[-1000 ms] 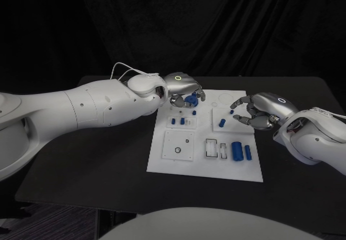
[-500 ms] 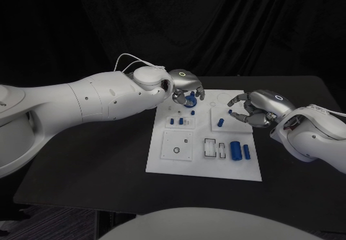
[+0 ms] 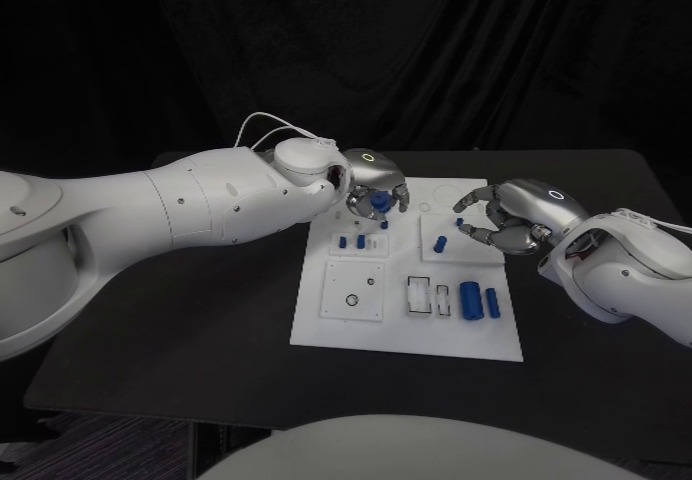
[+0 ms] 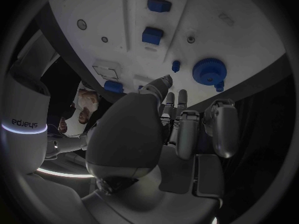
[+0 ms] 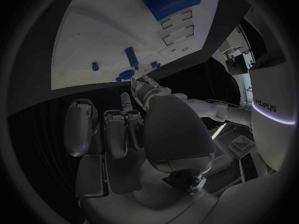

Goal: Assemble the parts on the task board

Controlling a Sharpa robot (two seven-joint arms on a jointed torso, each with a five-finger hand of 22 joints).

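Near the upper middle of the frame, the left hand [image 3: 372,178] hovers with released fingers just above the blue gear [image 3: 381,200], while the right hand [image 3: 516,215] curls empty over the task board [image 3: 361,330].

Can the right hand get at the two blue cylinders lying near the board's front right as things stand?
Probably yes. The right hand hovers empty over the task board just behind the blue cylinders, and nothing lies between them; the left hand is off at the far edge.

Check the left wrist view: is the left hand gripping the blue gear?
No. The left hand is apart from the blue gear, which lies on the task board.
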